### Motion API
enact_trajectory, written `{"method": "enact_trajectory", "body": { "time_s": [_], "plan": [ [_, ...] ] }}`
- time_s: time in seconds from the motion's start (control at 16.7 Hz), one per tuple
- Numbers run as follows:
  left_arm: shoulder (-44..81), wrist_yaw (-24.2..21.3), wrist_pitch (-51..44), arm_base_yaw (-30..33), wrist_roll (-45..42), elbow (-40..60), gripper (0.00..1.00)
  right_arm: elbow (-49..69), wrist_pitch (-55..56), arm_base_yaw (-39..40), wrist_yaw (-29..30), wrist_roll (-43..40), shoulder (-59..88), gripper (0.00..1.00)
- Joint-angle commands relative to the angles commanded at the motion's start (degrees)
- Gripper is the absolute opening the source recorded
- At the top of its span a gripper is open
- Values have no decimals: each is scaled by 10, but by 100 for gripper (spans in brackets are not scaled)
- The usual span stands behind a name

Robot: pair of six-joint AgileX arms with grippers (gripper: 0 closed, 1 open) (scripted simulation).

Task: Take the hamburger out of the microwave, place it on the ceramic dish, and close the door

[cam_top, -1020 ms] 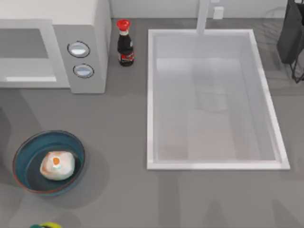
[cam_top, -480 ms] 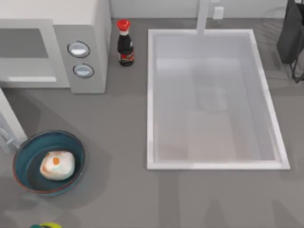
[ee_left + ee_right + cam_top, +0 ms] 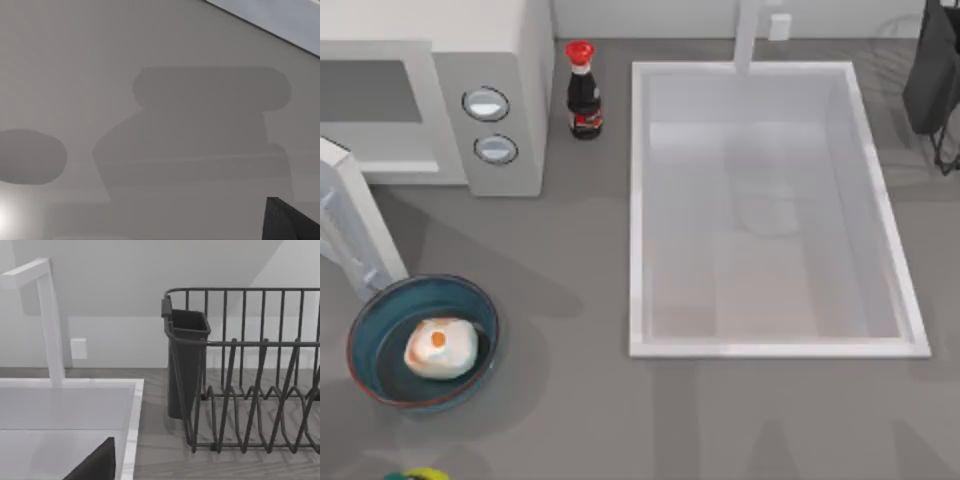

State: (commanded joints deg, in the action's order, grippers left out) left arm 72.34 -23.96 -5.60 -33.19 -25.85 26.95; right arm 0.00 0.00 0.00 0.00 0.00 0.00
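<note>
The hamburger (image 3: pixel 441 346) lies in the ceramic dish (image 3: pixel 382 318), a blue-teal bowl at the front left of the table. Behind it stands the microwave (image 3: pixel 450 30) with its grey cavity (image 3: pixel 370 90) showing. The door (image 3: pixel 355 225) stands at an angle off the microwave's front, its lower end close to the dish's rim. In the left wrist view a dark bit of my left gripper (image 3: pixel 292 220) sits close before a flat grey surface (image 3: pixel 150 75). A dark part of my right gripper (image 3: pixel 100 465) shows at the bottom left of the right wrist view, over the sink's edge.
A soy sauce bottle (image 3: pixel 584 92) stands right of the microwave's knobs (image 3: pixel 485 103). The big white sink (image 3: pixel 638 200) with its faucet (image 3: pixel 748 35) takes up the middle and right. A dark dish rack (image 3: pixel 250 370) stands at the far right. Something yellow-green (image 3: pixel 417 475) peeks over the front edge.
The door has come in from the left edge and swung toward the microwave's front. The hamburger and the dish have stayed where they were.
</note>
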Motion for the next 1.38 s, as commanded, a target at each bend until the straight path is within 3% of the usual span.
{"method": "enact_trajectory", "body": {
  "time_s": [0.18,0.54,0.72,1.14,1.38],
  "plan": [
    [-16,30,2,39,34,-11,0,0,0,0,0,0,0,100],
    [-83,143,9,223,163,-52,0,0,0,0,0,0,0,100],
    [-111,189,12,282,215,-70,0,0,0,0,0,0,0,100],
    [-105,195,17,290,223,-64,0,0,0,0,0,0,0,100],
    [-14,199,53,296,226,-8,0,0,0,0,0,0,0,100]
  ]
}}
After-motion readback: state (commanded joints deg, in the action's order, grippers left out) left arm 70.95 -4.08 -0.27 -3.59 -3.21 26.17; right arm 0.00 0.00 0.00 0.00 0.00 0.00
